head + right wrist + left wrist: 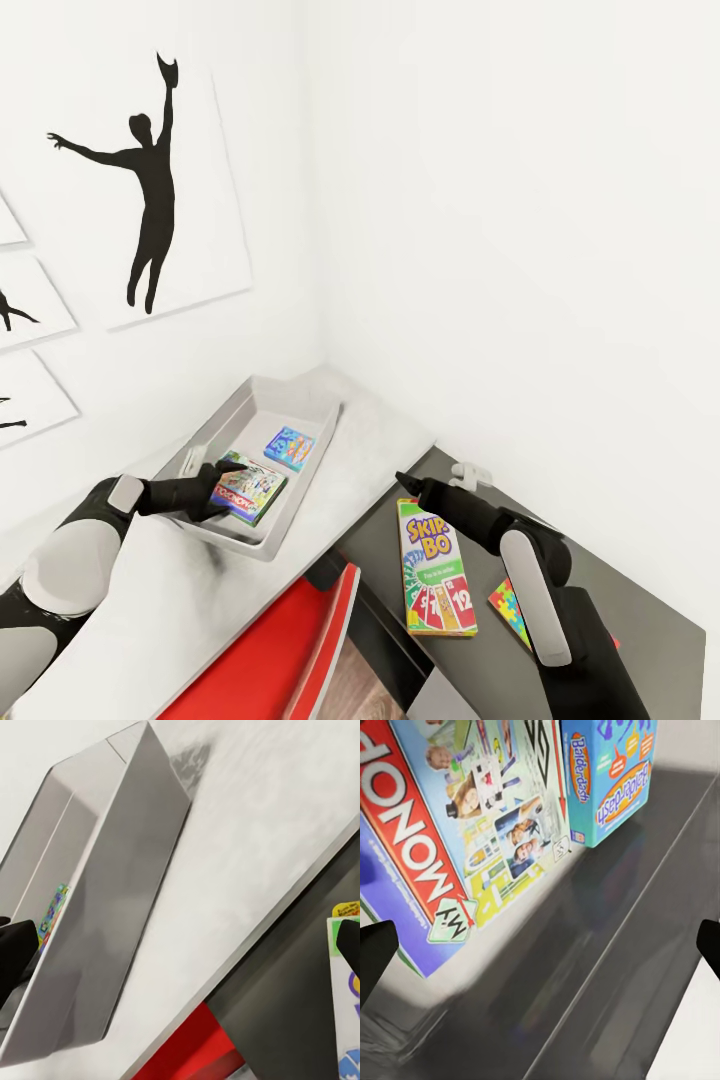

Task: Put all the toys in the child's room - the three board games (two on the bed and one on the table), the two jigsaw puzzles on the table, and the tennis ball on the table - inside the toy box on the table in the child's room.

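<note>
My left gripper point(215, 492) stands released inside the toy box point(215, 425), its 2 dark fingertips point(375, 956) spread wide with nothing between them, just beside the green-edged board game point(250, 487). I judge this spread to follow a set-down: the game lies flat on the bin floor, free of my fingers. My right gripper point(408, 487) hovers over the dark lower section of the table point(365, 455), on the side away from the toy box; its fingertips point(16, 952) also stand apart, holding nothing, near the top edge of the Skip-Bo box point(436, 569). I judge it poised there to take that box next.

2 games lie in the toy box: the green-edged one, and beyond it, toward the bin's far end, the blue board game point(290, 447). The Skip-Bo box lies flat on the dark section, well apart from the toy box. 1 jigsaw puzzle point(512, 610) lies further from the bin, partly hidden by my right arm.

Legible writing: "MONOPOLY" in part on a red band point(412, 847), "My" below it; "Balderdash" point(619, 791) on the blue box; "SKIP BO" with cards 12 and 1.
</note>
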Robot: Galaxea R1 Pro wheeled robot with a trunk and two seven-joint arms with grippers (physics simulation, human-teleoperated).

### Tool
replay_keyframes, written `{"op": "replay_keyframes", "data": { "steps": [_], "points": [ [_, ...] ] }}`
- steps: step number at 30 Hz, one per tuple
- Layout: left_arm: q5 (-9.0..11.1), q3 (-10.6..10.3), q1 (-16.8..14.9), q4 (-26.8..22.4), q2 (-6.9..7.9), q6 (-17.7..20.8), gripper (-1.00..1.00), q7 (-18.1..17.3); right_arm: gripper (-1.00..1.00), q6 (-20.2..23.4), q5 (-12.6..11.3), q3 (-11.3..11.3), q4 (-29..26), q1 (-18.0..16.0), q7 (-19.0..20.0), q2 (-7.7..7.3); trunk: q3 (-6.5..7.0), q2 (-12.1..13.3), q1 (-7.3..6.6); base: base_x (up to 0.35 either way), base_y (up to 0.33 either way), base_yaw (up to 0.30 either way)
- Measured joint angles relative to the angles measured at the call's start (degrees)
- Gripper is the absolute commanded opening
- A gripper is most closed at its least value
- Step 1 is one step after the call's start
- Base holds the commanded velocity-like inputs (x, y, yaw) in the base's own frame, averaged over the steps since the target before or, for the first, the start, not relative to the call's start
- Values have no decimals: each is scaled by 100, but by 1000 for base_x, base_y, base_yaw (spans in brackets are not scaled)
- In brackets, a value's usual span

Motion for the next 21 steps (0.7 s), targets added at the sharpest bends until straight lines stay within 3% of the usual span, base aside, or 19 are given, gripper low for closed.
{"op": "replay_keyframes", "data": {
  "steps": [7, 17, 21],
  "points": [
    [11, 1, 0, 1, 9, 0, 100, -68, 100, 0, 0, 0, 0, 0, 0, 0, 0, 0, 0, 0, 0, 0],
    [-7, -60, 6, -1, 159, -6, 100, -1147, 100, 0, 0, 0, 0, 0, 0, 0, 0, 0, 0, 0, 0, 0],
    [-15, -73, 8, -1, 235, -7, 100, -1355, 100, 0, 0, 0, 0, 0, 0, 0, 0, 0, 0, 0, 0, 0]
  ]
}}
